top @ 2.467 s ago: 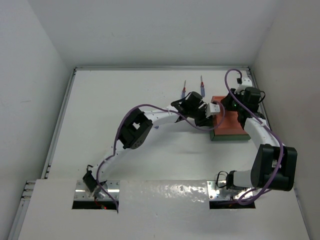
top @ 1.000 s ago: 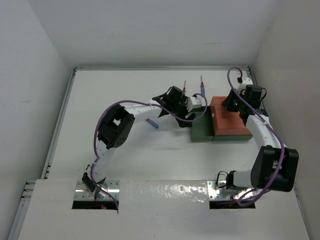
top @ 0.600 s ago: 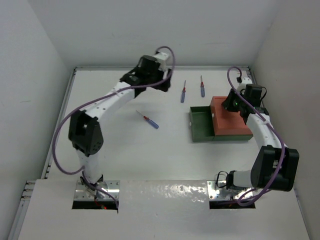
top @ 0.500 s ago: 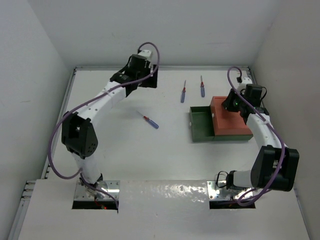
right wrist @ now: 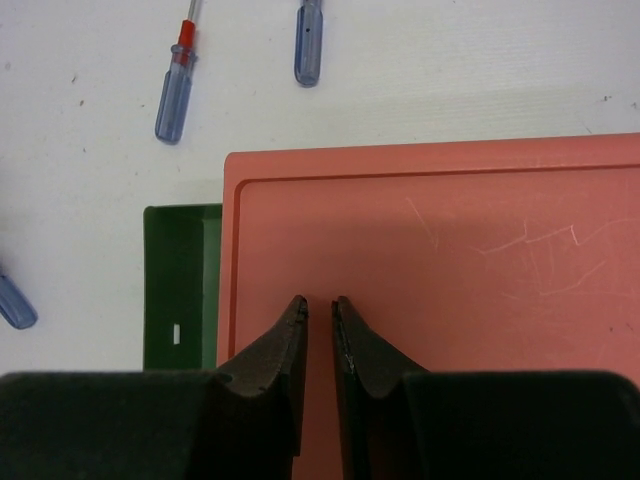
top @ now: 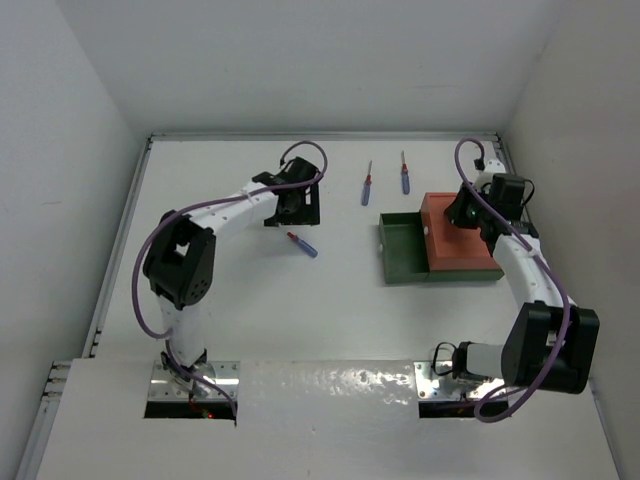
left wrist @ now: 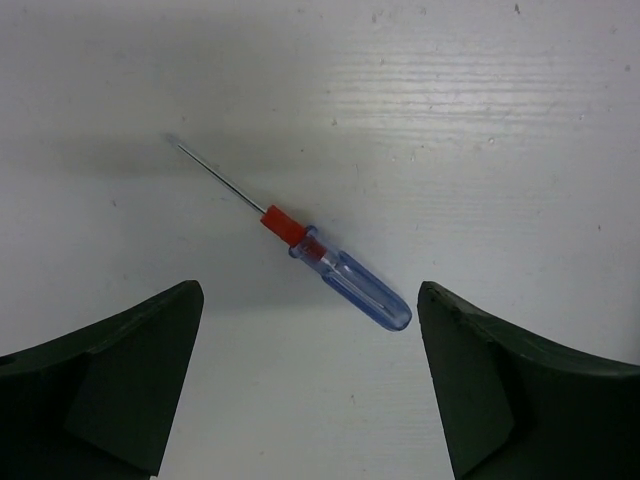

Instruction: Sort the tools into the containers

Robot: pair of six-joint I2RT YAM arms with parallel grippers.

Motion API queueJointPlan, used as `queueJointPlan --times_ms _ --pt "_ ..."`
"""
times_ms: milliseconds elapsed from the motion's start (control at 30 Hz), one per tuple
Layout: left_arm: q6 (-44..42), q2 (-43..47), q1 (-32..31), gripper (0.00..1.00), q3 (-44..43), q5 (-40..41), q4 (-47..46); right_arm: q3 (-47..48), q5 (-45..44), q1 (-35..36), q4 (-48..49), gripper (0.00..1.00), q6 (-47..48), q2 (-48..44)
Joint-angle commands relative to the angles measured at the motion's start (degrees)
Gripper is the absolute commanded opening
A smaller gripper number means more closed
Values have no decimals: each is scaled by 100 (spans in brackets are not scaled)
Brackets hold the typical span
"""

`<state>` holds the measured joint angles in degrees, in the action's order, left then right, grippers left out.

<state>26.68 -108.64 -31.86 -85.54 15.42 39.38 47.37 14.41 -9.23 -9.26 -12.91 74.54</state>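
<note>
Three screwdrivers with blue handles and red collars lie on the white table. One screwdriver (top: 303, 244) (left wrist: 335, 268) lies just in front of my left gripper (top: 296, 213) (left wrist: 310, 292). That gripper is open wide, with the handle end below the fingertips and apart from both. The two other screwdrivers (top: 367, 185) (top: 404, 175) lie side by side near the back. The orange-red tray (top: 462, 245) (right wrist: 480, 230) overlaps the right part of the dark green tray (top: 402, 250) (right wrist: 180, 290). My right gripper (top: 457, 213) (right wrist: 320, 300) hovers over the orange-red surface, shut to a thin gap, holding nothing.
White walls close in the table at the back and on both sides. The right wall stands close beside the trays. The purple cable of each arm loops above its wrist.
My left arm swung from the trays to the back left, then came down over the loose screwdriver with its jaws widening. The green tray now shows beside the orange-red one. The right arm barely moved.
</note>
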Motion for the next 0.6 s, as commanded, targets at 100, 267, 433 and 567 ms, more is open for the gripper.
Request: queueJointPlan --times_ms 100,267,433,567 --pt "549 -500 -84 82 248 5 -290 -457 -343 18 -1122 17 157 17" --pt "672 -799 -128 76 335 -162 -272 -519 -448 18 -1219 17 227 -98" --pt "681 -878 -163 54 433 -127 -343 -536 -457 18 -1184 17 192 -107" --pt "637 -852 -128 0 415 -127 -378 -510 -466 18 -1201 17 201 -98"
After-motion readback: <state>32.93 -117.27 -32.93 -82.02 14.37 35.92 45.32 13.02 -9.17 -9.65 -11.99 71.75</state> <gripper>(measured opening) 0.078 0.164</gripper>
